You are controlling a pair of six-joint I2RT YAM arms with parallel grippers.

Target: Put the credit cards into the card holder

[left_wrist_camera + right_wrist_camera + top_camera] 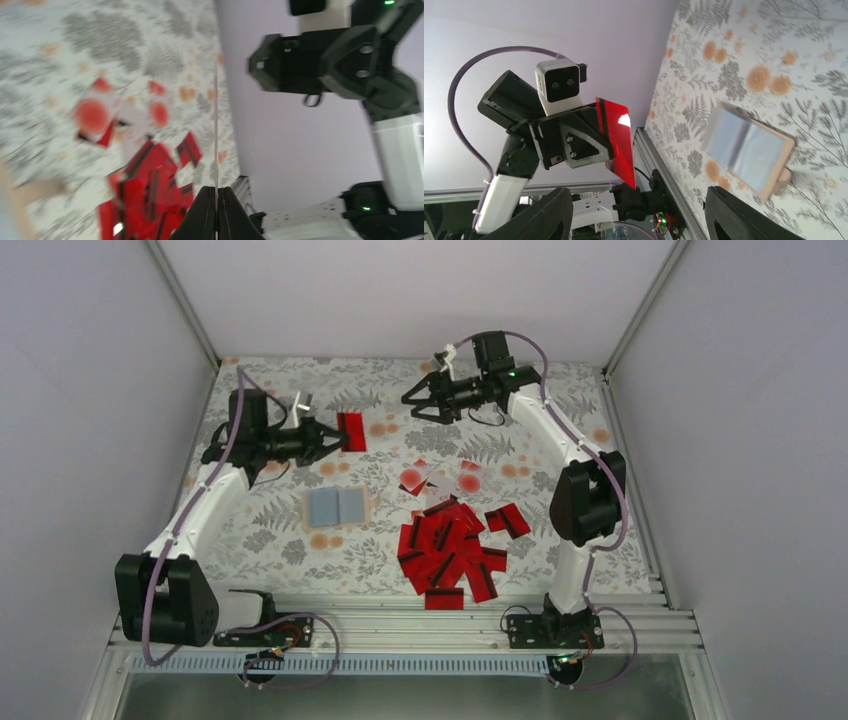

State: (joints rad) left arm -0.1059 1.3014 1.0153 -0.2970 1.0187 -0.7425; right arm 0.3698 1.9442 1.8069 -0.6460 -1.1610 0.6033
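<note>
Red card (351, 430) with black stripe, clamped in my left gripper (339, 437) above cloth (565, 390). Right gripper (413, 400) jaws apart, empty. I see card holder (336, 506) lying open, blue-grey inside, tan-edged, left of red card pile (450, 550).

Red, black-striped credit cards (450, 550) lie heaped right of the worktop's centre; one card (351, 430) is pinched aloft in the left gripper (338, 437), left of centre. The card holder (336, 506) lies open, centre-left.
</note>
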